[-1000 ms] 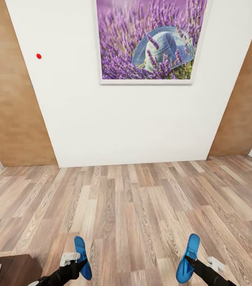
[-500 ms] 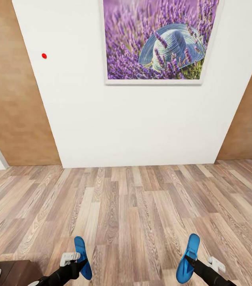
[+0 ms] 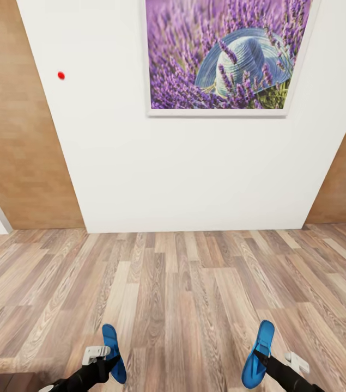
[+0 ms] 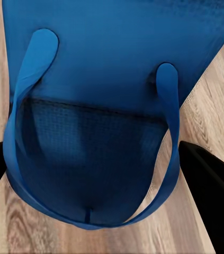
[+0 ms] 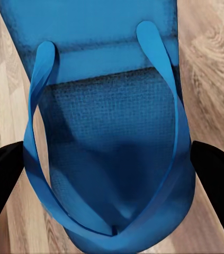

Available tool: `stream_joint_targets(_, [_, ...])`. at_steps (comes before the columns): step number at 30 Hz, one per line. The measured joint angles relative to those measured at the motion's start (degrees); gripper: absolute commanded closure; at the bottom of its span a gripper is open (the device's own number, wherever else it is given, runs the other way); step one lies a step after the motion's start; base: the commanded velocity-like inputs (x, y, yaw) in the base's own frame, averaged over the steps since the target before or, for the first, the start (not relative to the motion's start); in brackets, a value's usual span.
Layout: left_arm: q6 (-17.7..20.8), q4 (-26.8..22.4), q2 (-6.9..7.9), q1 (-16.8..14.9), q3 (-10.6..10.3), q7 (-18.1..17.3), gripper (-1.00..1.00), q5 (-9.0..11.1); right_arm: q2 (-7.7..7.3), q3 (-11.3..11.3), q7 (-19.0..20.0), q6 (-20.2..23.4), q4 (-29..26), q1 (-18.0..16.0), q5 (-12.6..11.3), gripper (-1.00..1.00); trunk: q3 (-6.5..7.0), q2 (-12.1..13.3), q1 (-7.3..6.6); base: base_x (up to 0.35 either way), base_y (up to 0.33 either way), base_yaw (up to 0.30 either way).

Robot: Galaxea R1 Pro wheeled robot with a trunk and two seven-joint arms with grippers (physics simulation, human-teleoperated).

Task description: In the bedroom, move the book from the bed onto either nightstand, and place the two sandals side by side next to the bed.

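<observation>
A white wall (image 3: 183, 174) bore a lavender picture (image 3: 224, 54) and a red dot (image 3: 61, 75). Brown doors (image 3: 14, 136) flanked it. Below lay plank floor (image 3: 183, 294).

Lavender picture (image 3: 227, 54) cut off at top — both arms run off bottom edge.

Ahead, a picture (image 3: 224, 54) hangs on the wall (image 3: 194, 174); 2 sandals, left (image 3: 113, 351) and right (image 3: 259, 354), are held well apart in my grippers.
</observation>
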Motion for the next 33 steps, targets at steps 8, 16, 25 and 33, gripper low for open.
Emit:
stream_joint_targets(8, [0.0, 0.0, 0.00, 0.0, 0.0, 0.0, 1.00, 0.0, 0.00, 0.0, 0.0, 0.0, 0.0, 0.0, 0.0, 1.00, 0.00, 0.0, 0.00, 0.329, 0.000, 0.000])
stream_joint_targets(16, [0.0, 0.0, -0.01, 0.0, 0.0, 0.0, 1.00, 0.0, 0.00, 0.0, 0.0, 0.0, 0.0, 0.0, 0.0, 1.00, 0.00, 0.0, 0.00, 0.330, 0.000, 0.000])
stream_joint_targets(25, [0.0, 0.0, -0.07, 0.0, -0.1, 0.1, 1.00, 0.0, 0.00, 0.0, 0.0, 0.0, 0.0, 0.0, 0.0, 1.00, 0.00, 0.0, 0.00, 0.330, 0.000, 0.000])
stream_joint_targets(33, [0.0, 0.0, -0.09, 0.0, 0.0, 0.0, 1.00, 0.0, 0.00, 0.0, 0.0, 0.0, 0.0, 0.0, 0.0, 1.00, 0.00, 0.0, 0.00, 0.330, 0.000, 0.000])
